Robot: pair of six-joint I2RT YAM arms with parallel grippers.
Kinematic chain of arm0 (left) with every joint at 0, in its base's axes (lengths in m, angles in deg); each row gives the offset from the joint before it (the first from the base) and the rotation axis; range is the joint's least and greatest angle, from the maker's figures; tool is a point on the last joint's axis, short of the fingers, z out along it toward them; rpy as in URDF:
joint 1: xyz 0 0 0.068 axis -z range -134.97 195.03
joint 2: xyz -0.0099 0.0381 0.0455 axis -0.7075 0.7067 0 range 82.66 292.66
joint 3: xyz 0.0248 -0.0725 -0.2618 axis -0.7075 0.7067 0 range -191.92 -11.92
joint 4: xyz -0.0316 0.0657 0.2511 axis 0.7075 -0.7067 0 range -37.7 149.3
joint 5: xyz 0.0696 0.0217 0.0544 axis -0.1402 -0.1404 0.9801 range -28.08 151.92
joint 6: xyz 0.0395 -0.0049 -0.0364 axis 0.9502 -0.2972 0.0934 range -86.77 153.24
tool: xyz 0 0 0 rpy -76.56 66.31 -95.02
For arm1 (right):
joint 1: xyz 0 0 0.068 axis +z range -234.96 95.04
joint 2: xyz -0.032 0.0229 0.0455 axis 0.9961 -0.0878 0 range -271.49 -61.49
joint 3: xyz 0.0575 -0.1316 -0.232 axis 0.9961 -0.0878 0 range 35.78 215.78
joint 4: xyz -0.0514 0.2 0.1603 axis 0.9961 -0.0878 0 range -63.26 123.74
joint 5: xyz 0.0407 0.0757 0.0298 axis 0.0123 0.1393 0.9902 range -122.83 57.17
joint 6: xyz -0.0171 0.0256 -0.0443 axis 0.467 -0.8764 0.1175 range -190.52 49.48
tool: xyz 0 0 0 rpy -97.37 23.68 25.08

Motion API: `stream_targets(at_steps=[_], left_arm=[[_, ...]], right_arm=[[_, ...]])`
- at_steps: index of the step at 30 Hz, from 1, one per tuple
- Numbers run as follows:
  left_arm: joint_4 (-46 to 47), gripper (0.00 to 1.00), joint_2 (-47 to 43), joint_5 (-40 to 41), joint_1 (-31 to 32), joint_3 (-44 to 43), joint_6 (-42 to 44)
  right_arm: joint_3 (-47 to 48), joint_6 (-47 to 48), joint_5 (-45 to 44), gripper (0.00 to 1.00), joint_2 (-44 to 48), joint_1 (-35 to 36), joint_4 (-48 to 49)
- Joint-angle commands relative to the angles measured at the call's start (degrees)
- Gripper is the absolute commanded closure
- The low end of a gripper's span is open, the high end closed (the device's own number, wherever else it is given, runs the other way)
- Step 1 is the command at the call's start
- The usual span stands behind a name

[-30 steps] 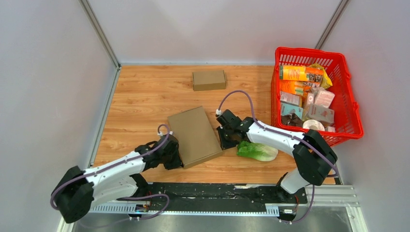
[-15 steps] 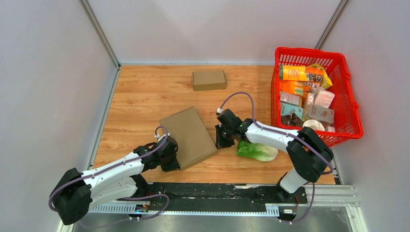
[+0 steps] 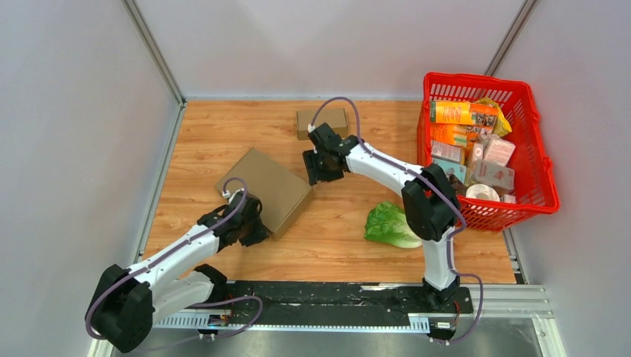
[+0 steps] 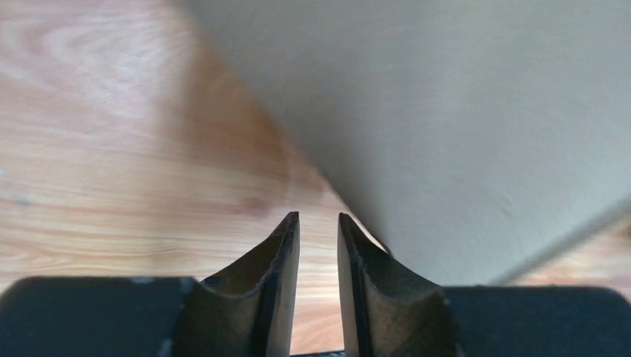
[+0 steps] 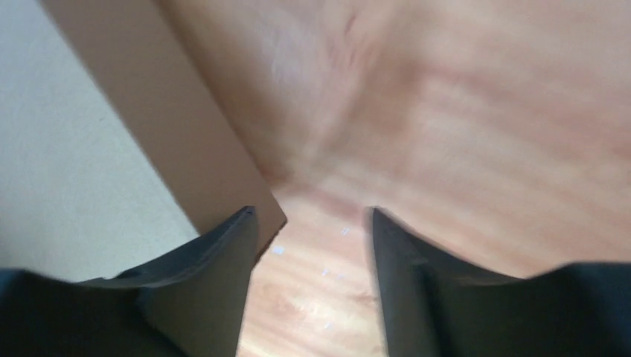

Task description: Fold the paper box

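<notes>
A red plastic basket [image 3: 547, 167] full of packaged groceries stands at the wooden desk's [image 3: 208, 141] right edge; a green lettuce head [image 3: 394, 225] lies beside it.
</notes>
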Motion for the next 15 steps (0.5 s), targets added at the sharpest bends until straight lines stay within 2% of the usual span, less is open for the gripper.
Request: stream_targets(at_steps=[1, 3, 5, 7, 8, 10, 15], left_arm=[[9.35, 0.64, -5.25, -8.48, 0.33, -6.53, 5.72], [5.93, 0.55, -12.1, -8.66, 0.33, -4.68, 4.67], [2.15, 0.55, -17.11, -8.14, 0.33, -2.92, 4.4], [0.47, 0.6, -18.27, -7.52, 0.33, -2.65, 4.4], [1.51, 0.68, -17.67, -8.04, 0.33, -2.74, 4.57], [4.23, 0.76, -14.95, -10.93, 0.33, -3.08, 5.1], [13.38, 0.85, -0.01, -16.22, 1.38, -5.46, 3.62]], right_arm=[[10.96, 7.5, -8.44, 0.27, 0.06, 0.0, -7.7], [7.73, 7.34, -9.94, 0.21, 5.13, -1.4, -7.28], [1.78, 7.08, -10.03, 0.17, 8.93, -1.85, -6.48], [-2.03, 6.46, -9.08, 0.16, 14.89, -1.85, -5.17], [-5.79, 5.68, -8.46, 0.16, 17.1, -1.76, -4.55], [-8.8, 4.71, -7.06, 0.15, 22.1, -1.76, -3.06], [-14.34, 4.44, -4.42, 0.14, 28.36, -1.76, -2.79]])
